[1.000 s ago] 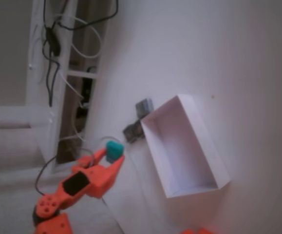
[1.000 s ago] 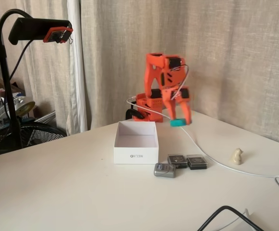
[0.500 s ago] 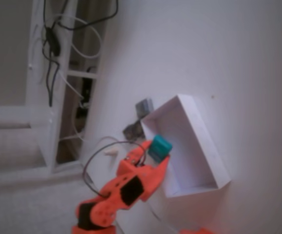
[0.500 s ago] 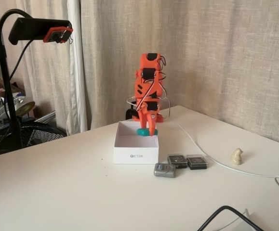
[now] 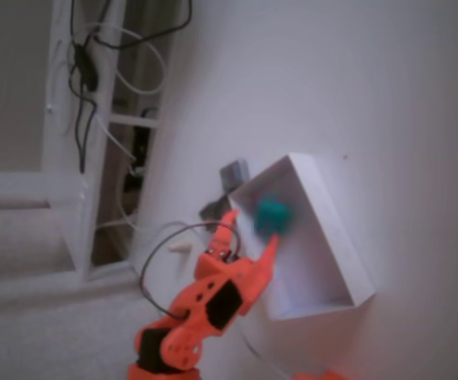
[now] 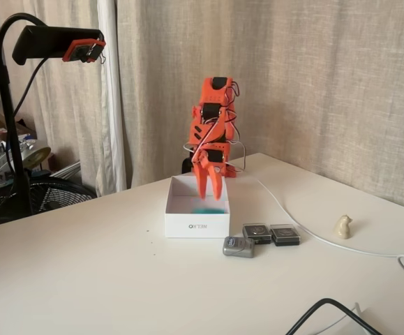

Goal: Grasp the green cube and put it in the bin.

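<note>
The orange two-finger gripper point(image 5: 250, 229) hangs spread above the white shallow open-topped bin point(image 5: 335, 229) on the desk point(image 6: 104, 279); the small teal-green cube point(image 5: 273, 214) — free of the fingers — appears blurred inside its walls, judged mid-drop.

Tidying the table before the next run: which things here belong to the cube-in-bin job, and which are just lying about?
Job: green cube, bin, gripper.

Lying about: three grey blocks, beige animal figurine, white cable, black cable.
</note>
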Controlling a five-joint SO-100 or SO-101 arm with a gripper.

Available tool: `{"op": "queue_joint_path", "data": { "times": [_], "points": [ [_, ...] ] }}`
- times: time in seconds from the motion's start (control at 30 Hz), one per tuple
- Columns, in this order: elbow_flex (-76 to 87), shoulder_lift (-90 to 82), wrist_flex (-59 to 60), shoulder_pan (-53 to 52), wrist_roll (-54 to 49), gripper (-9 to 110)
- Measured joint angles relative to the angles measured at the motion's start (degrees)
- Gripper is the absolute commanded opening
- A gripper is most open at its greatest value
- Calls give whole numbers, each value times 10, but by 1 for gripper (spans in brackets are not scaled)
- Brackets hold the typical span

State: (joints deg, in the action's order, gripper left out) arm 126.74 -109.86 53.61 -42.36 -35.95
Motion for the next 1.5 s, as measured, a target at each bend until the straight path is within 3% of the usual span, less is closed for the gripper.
{"op": "queue_joint_path", "data": {
  "times": [0.07,0.33,0.73,1.03,1.2,1.5],
  "points": [
    [3,0,-3,-3,0,43],
    [10,-1,-10,22,1,42],
    [-15,-101,-191,364,6,42],
    [-4,-230,-194,590,10,42],
    [87,-324,-178,657,16,42],
    [265,-503,-123,679,42,42]
  ]
}}
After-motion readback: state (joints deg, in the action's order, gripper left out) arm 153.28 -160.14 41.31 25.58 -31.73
